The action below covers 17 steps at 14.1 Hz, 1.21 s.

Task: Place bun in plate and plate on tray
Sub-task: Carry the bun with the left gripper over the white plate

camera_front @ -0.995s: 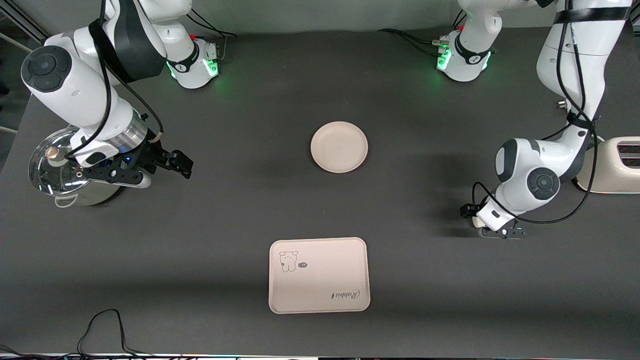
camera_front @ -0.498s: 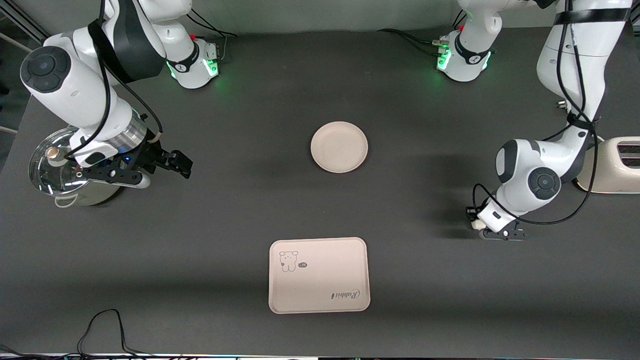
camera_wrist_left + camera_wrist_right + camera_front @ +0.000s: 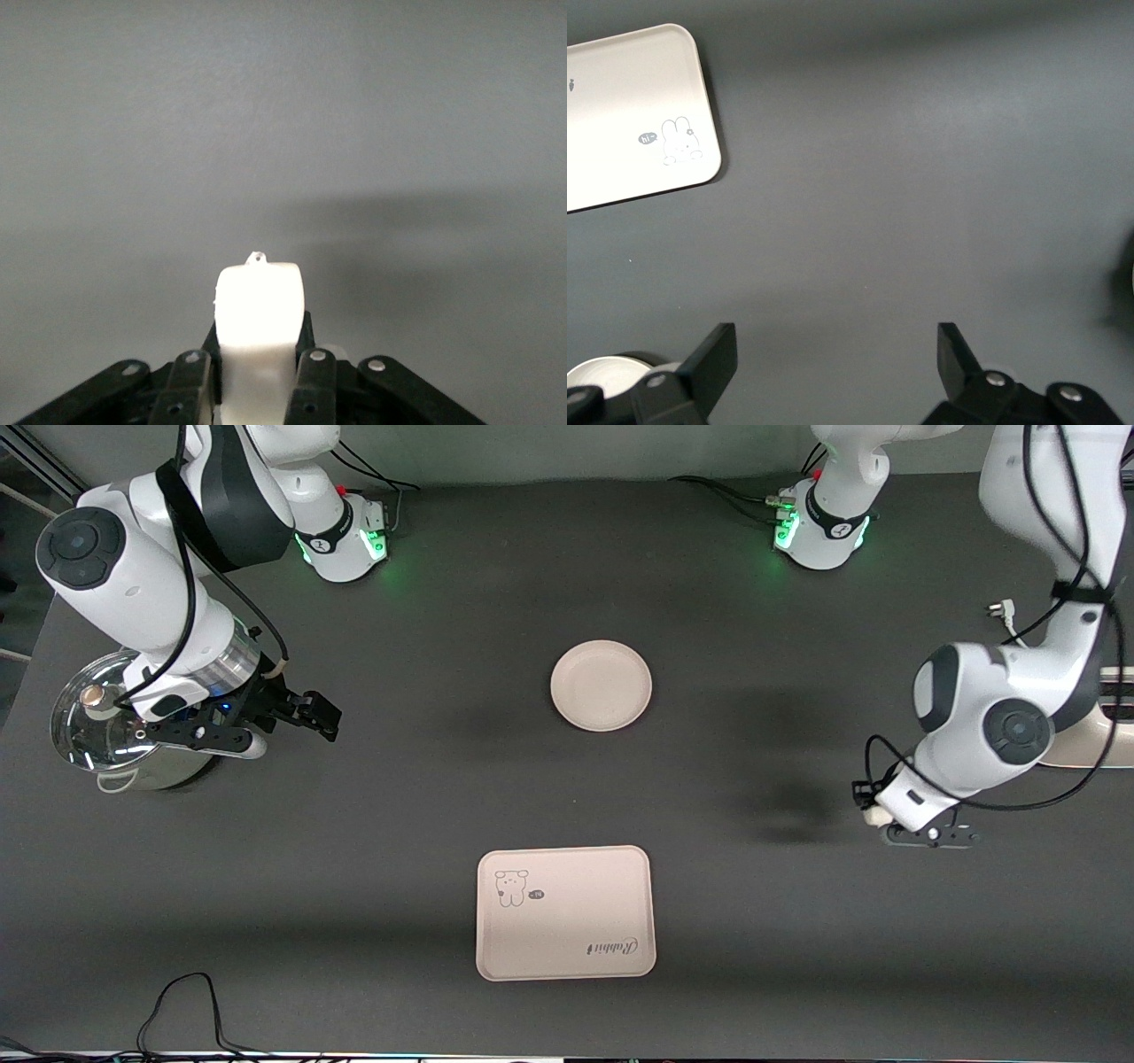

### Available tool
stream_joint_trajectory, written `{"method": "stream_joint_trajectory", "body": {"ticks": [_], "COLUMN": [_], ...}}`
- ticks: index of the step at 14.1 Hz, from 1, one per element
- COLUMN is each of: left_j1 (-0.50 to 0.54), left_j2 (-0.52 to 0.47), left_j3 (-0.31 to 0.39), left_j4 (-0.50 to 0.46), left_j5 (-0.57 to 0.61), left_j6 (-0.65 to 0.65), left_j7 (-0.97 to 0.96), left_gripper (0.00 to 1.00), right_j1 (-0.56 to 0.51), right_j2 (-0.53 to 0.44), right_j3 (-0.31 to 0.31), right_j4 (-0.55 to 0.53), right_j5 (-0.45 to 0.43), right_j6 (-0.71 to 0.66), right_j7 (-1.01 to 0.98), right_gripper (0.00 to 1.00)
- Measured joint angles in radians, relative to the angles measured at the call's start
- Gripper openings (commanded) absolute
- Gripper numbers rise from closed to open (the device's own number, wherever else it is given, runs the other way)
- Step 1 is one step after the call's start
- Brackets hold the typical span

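Left pincer (image 3: 890, 821) grips bun (image 3: 258, 310) above bare table (image 3: 780, 957), toward left arm's end from empty plate (image 3: 601, 685); right pincer (image 3: 297, 717) open, waiting; tray (image 3: 565, 911) unloaded; both placements remain.

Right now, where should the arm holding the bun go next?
Probably carry it over the plate. The left gripper is shut on the bun, up over bare table, and the plate has nothing on it. The right gripper waits open.

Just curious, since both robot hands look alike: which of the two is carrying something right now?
The left gripper, over bare table near the toaster, jaws shut on the bun. The right gripper, beside the lidded pot, is open and holds nothing.
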Motion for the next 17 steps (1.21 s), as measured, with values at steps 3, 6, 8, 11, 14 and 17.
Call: {"method": "stream_joint_trajectory", "body": {"ticks": [3,6,8,11,14,17], "left_j1": [-0.002,-0.002,-0.002,-0.004,-0.021,-0.118], "left_j2": [-0.178,-0.302,-0.338,-0.339,-0.317,-0.275], "left_j3": [-0.010,-0.012,-0.018,-0.051,-0.163,-0.282], "left_j4": [0.055,0.160,0.213,0.226,0.226,0.223], "left_j5": [0.000,-0.003,-0.022,-0.093,-0.135,-0.140], "left_j6": [-0.286,-0.558,-0.641,-0.650,-0.628,-0.531], "left_j7": [0.003,0.019,0.021,0.010,-0.138,-0.406], "left_gripper": [0.33,0.33,0.33,0.34,0.34,0.36], "right_j1": [0.000,0.000,0.000,0.000,0.000,0.000], "right_j2": [0.000,0.000,0.000,0.000,0.000,0.000], "right_j3": [0.000,0.000,0.000,0.000,0.000,-0.001], "right_j4": [0.000,0.000,0.000,0.000,0.001,0.001], "right_j5": [0.000,0.000,0.000,0.000,0.000,0.000], "right_j6": [0.000,0.000,0.000,0.000,0.001,0.001], "right_j7": [0.000,0.000,0.000,0.000,0.000,0.000], "right_gripper": [1.00,1.00,1.00,1.00,1.00,1.00]}}
